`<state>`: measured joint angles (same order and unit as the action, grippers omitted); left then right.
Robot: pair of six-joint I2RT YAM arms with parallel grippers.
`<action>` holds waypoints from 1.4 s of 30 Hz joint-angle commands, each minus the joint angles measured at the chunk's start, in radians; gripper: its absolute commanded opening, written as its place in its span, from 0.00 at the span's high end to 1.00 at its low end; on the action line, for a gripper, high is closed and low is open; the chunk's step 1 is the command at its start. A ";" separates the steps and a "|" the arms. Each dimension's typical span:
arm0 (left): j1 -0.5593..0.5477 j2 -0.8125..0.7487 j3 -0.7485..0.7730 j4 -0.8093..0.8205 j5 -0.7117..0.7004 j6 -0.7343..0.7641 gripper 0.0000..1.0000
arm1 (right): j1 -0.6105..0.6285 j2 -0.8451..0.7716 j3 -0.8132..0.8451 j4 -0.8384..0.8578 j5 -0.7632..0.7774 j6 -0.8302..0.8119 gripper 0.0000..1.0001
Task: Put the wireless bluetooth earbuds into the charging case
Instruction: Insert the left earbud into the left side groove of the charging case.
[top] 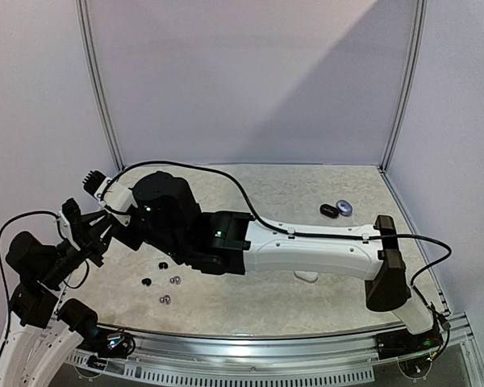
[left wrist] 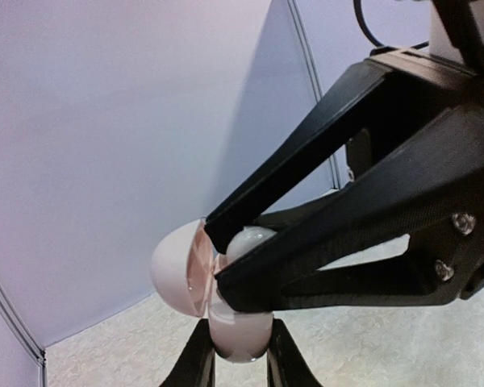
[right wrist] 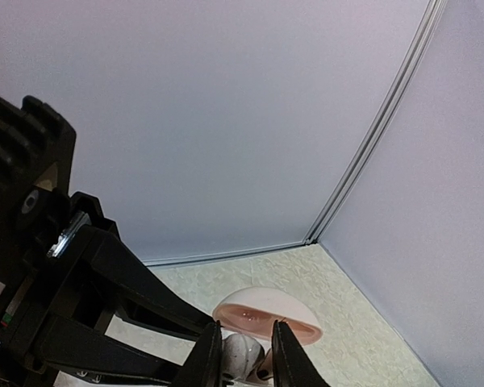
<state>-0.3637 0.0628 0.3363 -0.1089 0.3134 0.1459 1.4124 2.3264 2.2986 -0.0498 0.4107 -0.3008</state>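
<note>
Seating a white bud into the open case, held off the table at the left of the top view. Hold the left gripper pinched on the case's lower half, at bottom centre of its own view, with the lid swung open to the left. Watch the right gripper, reaching in from the right with jaws set narrowly about the bud; cannot tell whether pressing it or just clear. Push straight into the well, not against the hinge. Release only once seated flush, then draw back along the same line without nudging the case. Leave the other buds on the table, lower left, for later.
</note>
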 commanded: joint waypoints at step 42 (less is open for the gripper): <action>-0.005 0.011 -0.019 0.135 0.136 -0.185 1.00 | -0.005 0.069 0.091 -0.040 -0.021 -0.006 0.62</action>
<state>-0.3618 0.0723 0.3126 -0.0349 0.4026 -0.0372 1.4147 2.3642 2.3703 -0.0605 0.4015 -0.3172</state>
